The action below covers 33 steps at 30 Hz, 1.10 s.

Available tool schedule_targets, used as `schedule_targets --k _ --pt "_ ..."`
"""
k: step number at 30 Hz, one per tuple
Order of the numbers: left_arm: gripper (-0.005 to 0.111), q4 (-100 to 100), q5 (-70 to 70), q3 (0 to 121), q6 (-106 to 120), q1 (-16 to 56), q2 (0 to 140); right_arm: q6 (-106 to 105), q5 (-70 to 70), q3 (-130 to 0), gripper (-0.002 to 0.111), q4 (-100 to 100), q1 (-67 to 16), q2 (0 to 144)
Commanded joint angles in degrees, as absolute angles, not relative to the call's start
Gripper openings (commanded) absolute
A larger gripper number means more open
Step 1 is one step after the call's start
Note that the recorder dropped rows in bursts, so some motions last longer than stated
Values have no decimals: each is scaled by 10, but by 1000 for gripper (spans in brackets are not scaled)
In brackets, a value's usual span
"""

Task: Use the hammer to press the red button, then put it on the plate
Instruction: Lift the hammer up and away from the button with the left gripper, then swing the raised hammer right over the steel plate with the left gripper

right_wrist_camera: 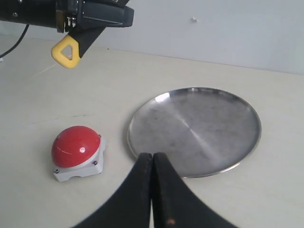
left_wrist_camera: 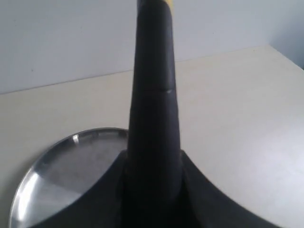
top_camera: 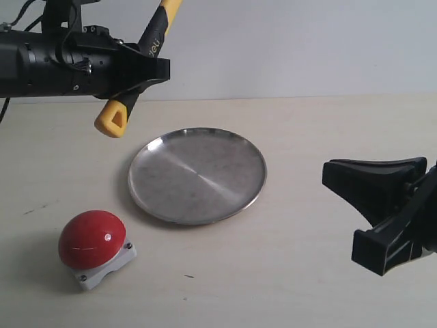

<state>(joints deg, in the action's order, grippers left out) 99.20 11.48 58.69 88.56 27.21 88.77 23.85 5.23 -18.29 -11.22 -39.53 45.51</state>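
Observation:
My left gripper is shut on the hammer, a black-and-yellow handle held high above the table's back left. Its yellow looped end hangs down toward the table; the head is out of view. From the left wrist the black handle runs straight up between the jaws. The red button sits on its grey base at the front left, well below and in front of the hammer. The steel plate lies empty in the middle. My right gripper is shut on nothing, hovering at the right, near the plate's edge.
The pale tabletop stretches around the button and plate. A light wall stands behind the table. The left arm's black body spans the upper left.

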Motion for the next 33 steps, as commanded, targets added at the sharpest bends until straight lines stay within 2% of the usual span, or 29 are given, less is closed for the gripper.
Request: schedule_targets --k 1,5,12,16,20,22,25,29,33 --pt "0 979 159 602 881 262 876 221 23 -180 0 -115 -396 454" --pt "0 868 313 614 757 220 877 221 12 -180 0 -115 -396 454" --pt "0 523 551 697 421 129 907 221 4 -180 0 -115 -396 454" --pt "0 407 505 720 270 126 923 221 -6 -180 0 -110 -396 454" --pt "0 256 336 721 78 132 925 226 -13 -180 0 -109 -396 454" --pt "0 296 255 710 96 143 923 225 -21 -180 0 -109 -396 454" --pt "0 467 153 674 245 179 927 221 -16 -180 0 -110 -396 454" --pt "0 829 51 626 578 245 946 221 -6 -180 0 -113 -396 454" --pt "0 923 -30 631 628 273 953 221 -6 -180 0 -113 -396 454"
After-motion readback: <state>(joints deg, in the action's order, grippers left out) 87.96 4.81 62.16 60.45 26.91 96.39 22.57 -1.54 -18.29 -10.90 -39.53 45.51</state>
